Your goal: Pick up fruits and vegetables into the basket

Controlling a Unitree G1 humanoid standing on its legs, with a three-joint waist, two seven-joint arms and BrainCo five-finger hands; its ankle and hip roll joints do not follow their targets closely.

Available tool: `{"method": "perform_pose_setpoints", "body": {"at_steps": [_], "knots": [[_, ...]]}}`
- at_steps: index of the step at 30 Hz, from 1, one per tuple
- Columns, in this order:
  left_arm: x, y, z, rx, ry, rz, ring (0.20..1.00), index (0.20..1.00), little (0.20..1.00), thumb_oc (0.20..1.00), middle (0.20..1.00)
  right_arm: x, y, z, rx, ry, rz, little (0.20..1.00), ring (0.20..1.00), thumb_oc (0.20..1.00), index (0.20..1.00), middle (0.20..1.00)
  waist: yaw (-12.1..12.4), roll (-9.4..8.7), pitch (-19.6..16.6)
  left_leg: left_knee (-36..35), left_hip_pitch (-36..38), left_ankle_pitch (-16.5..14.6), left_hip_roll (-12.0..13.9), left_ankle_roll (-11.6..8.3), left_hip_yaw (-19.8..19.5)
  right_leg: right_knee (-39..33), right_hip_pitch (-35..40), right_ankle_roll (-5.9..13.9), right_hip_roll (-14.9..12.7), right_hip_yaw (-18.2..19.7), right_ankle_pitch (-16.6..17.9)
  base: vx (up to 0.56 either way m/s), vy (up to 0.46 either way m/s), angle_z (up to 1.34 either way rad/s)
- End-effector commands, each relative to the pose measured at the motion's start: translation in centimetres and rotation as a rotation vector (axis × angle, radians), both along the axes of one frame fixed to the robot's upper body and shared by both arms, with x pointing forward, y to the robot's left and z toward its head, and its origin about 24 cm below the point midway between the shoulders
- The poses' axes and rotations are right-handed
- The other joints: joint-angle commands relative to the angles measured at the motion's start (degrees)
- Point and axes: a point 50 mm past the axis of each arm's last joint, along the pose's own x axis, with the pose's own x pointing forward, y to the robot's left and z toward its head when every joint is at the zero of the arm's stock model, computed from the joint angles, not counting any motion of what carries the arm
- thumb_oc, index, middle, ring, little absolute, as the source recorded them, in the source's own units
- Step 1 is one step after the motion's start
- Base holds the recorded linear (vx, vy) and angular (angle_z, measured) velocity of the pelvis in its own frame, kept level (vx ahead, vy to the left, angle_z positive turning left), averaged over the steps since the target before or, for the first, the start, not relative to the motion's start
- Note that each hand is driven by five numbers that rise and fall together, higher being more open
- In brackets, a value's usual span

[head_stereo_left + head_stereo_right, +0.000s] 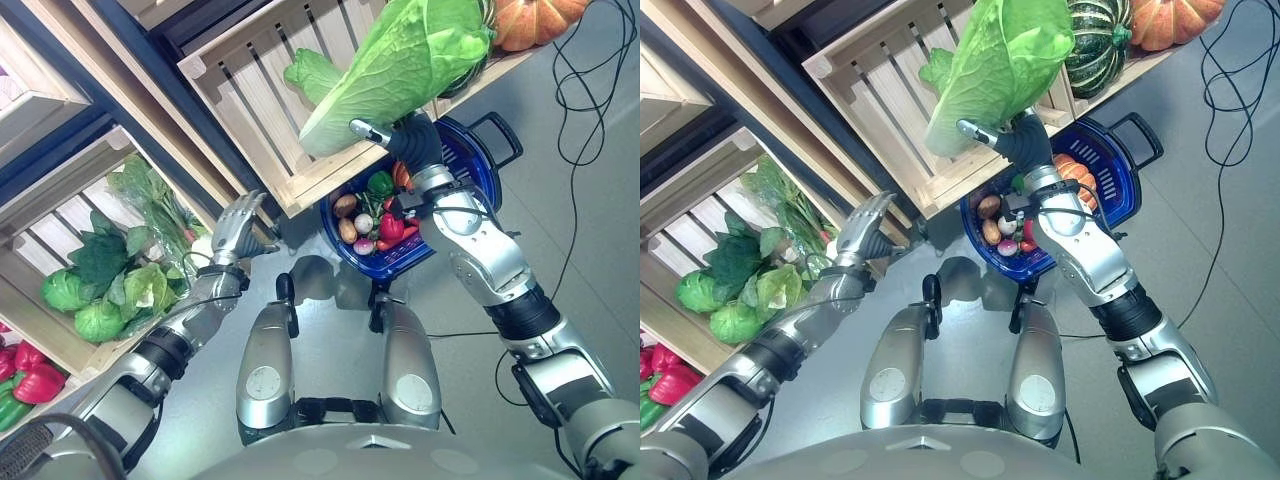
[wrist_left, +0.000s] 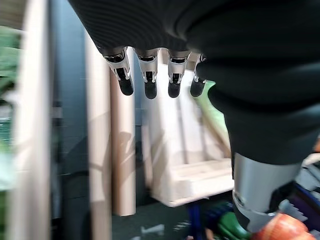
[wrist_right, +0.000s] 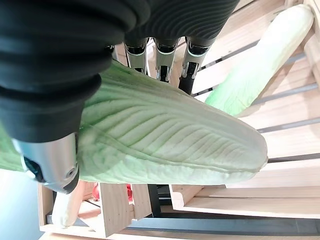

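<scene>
My right hand [image 1: 412, 140] is shut on a large pale green napa cabbage [image 1: 395, 70], lifted above the front edge of a wooden crate [image 1: 255, 95]. In the right wrist view the fingers [image 3: 161, 57] and thumb wrap the cabbage [image 3: 165, 145]. A second napa cabbage [image 3: 260, 65] lies inside that crate. Below the hand stands a blue basket [image 1: 470, 160] on the floor, holding several vegetables [image 1: 375, 215]. My left hand [image 1: 235, 230] hangs open and empty near the crate's lower left corner.
Pumpkins [image 1: 1140, 25] sit on the shelf at the upper right. A lower crate [image 1: 60, 240] at the left holds green cabbages [image 1: 95, 295] and leafy greens; red peppers [image 1: 30, 375] lie below it. Grey floor spreads to the right.
</scene>
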Motion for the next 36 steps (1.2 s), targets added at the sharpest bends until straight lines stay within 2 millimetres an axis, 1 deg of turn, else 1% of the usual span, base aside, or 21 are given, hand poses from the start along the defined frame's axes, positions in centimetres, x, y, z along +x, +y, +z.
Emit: {"method": "perform_pose_setpoints", "body": {"at_steps": [1, 5, 7, 9, 10, 11, 12, 13, 15, 18, 20, 22, 23, 25, 27, 30, 32, 34, 36], "knots": [[-1.3, 1.4, -0.7, -0.081, 0.01, 0.067, 1.0, 1.0, 1.0, 1.0, 1.0, -2.6, -0.7, 4.9, 0.11, -0.279, 0.04, 0.2, 0.2, 0.2, 0.2, 0.2, -0.06, -0.02, -3.38, -0.07, -1.01, -1.94, -0.44, 1.42, 2.11, 1.89, 4.56, 2.36, -2.34, -0.95, -7.34, 0.0, 0.0, 0.0], [-2.5, 2.4, -1.8, -0.142, 0.088, 0.058, 1.0, 1.0, 1.0, 1.0, 1.0, -2.8, -3.3, 4.6, 0.109, -0.309, -0.073, 0.2, 0.2, 0.2, 0.2, 0.2, -0.28, 0.12, -3.19, -0.03, -1.4, -1.95, -0.25, 1.51, 2.32, 2.39, 3.87, 2.29, -2.17, -1.04, -7.53, -0.01, -0.002, 0.0], [-3.3, 2.6, -2.1, -0.181, 0.135, 0.03, 1.0, 1.0, 1.0, 1.0, 1.0, -3.0, -4.9, 4.4, 0.106, -0.322, -0.147, 0.2, 0.2, 0.2, 0.2, 0.2, -0.47, 0.37, -2.94, -0.1, -1.72, -1.88, -0.16, 1.55, 2.46, 2.77, 3.29, 2.21, -2.03, -1.11, -7.67, -0.05, -0.006, 0.0], [-3.9, 2.6, -2.5, -0.214, 0.167, 0.012, 1.0, 1.0, 1.0, 1.0, 1.0, -3.1, -6.0, 4.1, 0.1, -0.328, -0.2, 0.2, 0.2, 0.2, 0.2, 0.2, -0.64, 0.58, -2.67, -0.08, -2.02, -1.85, -0.09, 1.59, 2.57, 3.14, 2.77, 2.15, -1.95, -1.19, -7.77, -0.07, 0.0, -0.02], [-4.6, 2.6, -2.7, -0.274, 0.211, -0.01, 1.0, 1.0, 1.0, 1.0, 1.0, -3.3, -7.4, 3.6, 0.09, -0.328, -0.268, 0.2, 0.2, 0.2, 0.2, 0.2, -0.88, 0.91, -2.15, -0.23, -2.42, -1.69, -0.07, 1.64, 2.68, 3.52, 2.11, 2.06, -1.76, -1.32, -7.91, -0.11, -0.004, -0.04], [-5.1, 2.7, -2.9, -0.312, 0.231, -0.012, 1.0, 1.0, 1.0, 1.0, 1.0, -3.4, -8.1, 3.3, 0.083, -0.326, -0.308, 0.2, 0.2, 0.2, 0.2, 0.2, -1.0, 1.15, -1.84, -0.23, -2.73, -1.57, 0.02, 1.64, 2.8, 3.86, 1.64, 1.96, -1.66, -1.44, -8.03, -0.1, -0.005, -0.04], [-5.2, 2.6, -3.0, -0.319, 0.235, -0.015, 1.0, 1.0, 1.0, 1.0, 1.0, -3.4, -8.3, 3.2, 0.081, -0.325, -0.32, 0.2, 0.2, 0.2, 0.2, 0.2, -1.02, 1.22, -1.75, -0.19, -2.89, -1.54, 0.04, 1.64, 2.82, 4.01, 1.44, 1.91, -1.63, -1.46, -8.09, -0.11, -0.018, -0.04], [-6.1, 2.8, -3.3, -0.378, 0.265, -0.013, 1.0, 1.0, 1.0, 1.0, 1.0, -3.4, -9.8, 2.3, 0.083, -0.304, -0.396, 0.2, 0.2, 0.2, 0.2, 0.2, -1.13, 1.63, -1.69, -0.05, -4.17, -1.3, 0.24, 1.65, 2.96, 4.8, 0.06, 1.6, -1.43, -1.78, -8.46, -0.11, -0.025, -0.05], [-6.7, 3.0, -3.5, -0.421, 0.286, -0.01, 1.0, 1.0, 1.0, 1.0, 1.0, -3.4, -11.0, 1.5, 0.078, -0.282, -0.472, 0.2, 0.2, 0.2, 0.2, 0.2, -1.15, 2.08, -1.69, 0.02, -5.35, -1.02, 0.31, 1.66, 3.0, 5.63, -1.26, 1.36, -1.33, -2.05, -8.8, -0.11, -0.03, -0.05], [-7.6, 3.5, -3.7, -0.461, 0.282, 0.029, 1.0, 1.0, 1.0, 1.0, 1.0, -3.3, -13.0, -0.3, 0.094, -0.217, -0.578, 0.2, 0.2, 0.2, 0.2, 0.2, -1.01, 2.89, -1.69, 0.05, -7.53, -0.53, 0.17, 1.7, 2.98, 7.29, -3.86, 0.91, -1.24, -2.59, -9.46, -0.08, -0.028, -0.02], [-7.9, 3.7, -3.7, -0.477, 0.277, 0.045, 1.0, 1.0, 1.0, 1.0, 1.0, -3.3, -13.6, -0.9, 0.103, -0.19, -0.609, 0.2, 0.2, 0.2, 0.2, 0.2, -0.9, 3.16, -1.69, 0.1, -8.31, -0.36, 0.09, 1.72, 2.92, 7.83, -4.74, 0.77, -1.22, -2.73, -9.65, -0.06, -0.03, 0.02], [-8.4, 4.3, -3.8, -0.524, 0.263, 0.095, 1.0, 1.0, 1.0, 1.0, 1.0, -3.2, -14.9, -2.7, 0.126, -0.125, -0.69, 0.2, 0.2, 0.2, 0.2, 0.2, -0.57, 3.89, -1.69, 0.32, -10.27, 0.02, -0.17, 1.77, 2.72, 9.1, -6.9, 0.39, -1.28, -3.1, -10.12, -0.04, -0.053, 0.03], [-8.6, 4.5, -3.9, -0.544, 0.259, 0.119, 1.0, 1.0, 1.0, 1.0, 1.0, -3.1, -15.4, -3.5, 0.135, -0.098, -0.719, 0.2, 0.2, 0.2, 0.2, 0.2, -0.39, 4.2, -1.69, 0.75, -10.18, -1.31, -0.43, 1.36, 1.97, 10.21, -7.05, 0.86, -1.21, -2.51, -11.73, 0.0, -0.056, 0.04], [-8.9, 5.0, -4.0, -0.586, 0.246, 0.169, 1.0, 1.0, 1.0, 1.0, 1.0, -2.8, -16.2, -4.9, 0.179, -0.036, -0.753, 0.2, 0.2, 0.2, 0.2, 0.2, 0.17, 4.82, -1.69, 0.87, -11.77, -0.99, -0.91, 1.48, 1.73, 11.45, -8.98, 0.71, -1.45, -2.83, -12.14, -0.03, -0.053, 0.14], [-9.0, 5.3, -4.1, -0.612, 0.246, 0.192, 1.0, 1.0, 1.0, 1.0, 1.0, -2.5, -16.7, -5.5, 0.207, 0.001, -0.765, 0.2, 0.2, 0.2, 0.2, 0.2, 0.6, 5.37, -1.69, 0.96, -12.76, -0.72, -1.2, 1.53, 1.67, 12.35, -10.28, 0.58, -1.61, -3.07, -12.41, -0.05, -0.033, 0.08], [-9.4, 5.6, -4.9, -0.697, 0.269, 0.251, 1.0, 1.0, 1.0, 1.0, 1.0, -1.7, -17.5, -6.7, 0.264, 0.085, -0.786, 0.2, 0.2, 0.2, 0.2, 0.2, 1.63, 6.6, -1.69, 1.44, -14.78, -0.24, -1.9, 1.63, 1.41, 14.25, -12.72, 0.2, -1.93, -3.4, -12.93, -0.05, -0.028, 0.12], [-9.6, 5.8, -5.5, -0.753, 0.283, 0.296, 1.0, 1.0, 1.0, 1.0, 1.0, -0.8, -18.3, -7.5, 0.303, 0.14, -0.803, 0.2, 0.2, 0.2, 0.2, 0.2, 2.72, 7.79, -1.69, 1.73, -16.58, 0.11, -2.62, 1.78, 1.07, 15.91, -14.92, -0.05, -2.18, -3.66, -13.44, -0.04, -0.034, 0.16], [-9.8, 5.8, -6.0, -0.783, 0.3, 0.322, 1.0, 1.0, 1.0, 1.0, 1.0, -0.3, -18.8, -7.7, 0.332, 0.17, -0.81, 0.2, 0.2, 0.2, 0.2, 0.2, 3.31, 8.46, -1.69, 1.8, -17.54, 0.4, -3.08, 1.91, 0.91, 16.9, -16.24, -0.14, -2.4, -3.68, -13.67, -0.03, -0.027, 0.13], [-10.2, 5.9, -6.8, -0.832, 0.338, 0.369, 1.0, 1.0, 1.0, 1.0, 1.0, 0.3, -19.8, -8.0, 0.368, 0.217, -0.835, 0.2, 0.2, 0.2, 0.2, 0.2, 4.39, 9.56, -1.69, 1.73, -19.05, 0.93, -3.8, 2.14, 0.63, 17.92, -18.14, -0.33, -2.83, -3.95, -13.77, -0.03, -0.039, 0.18]]}}
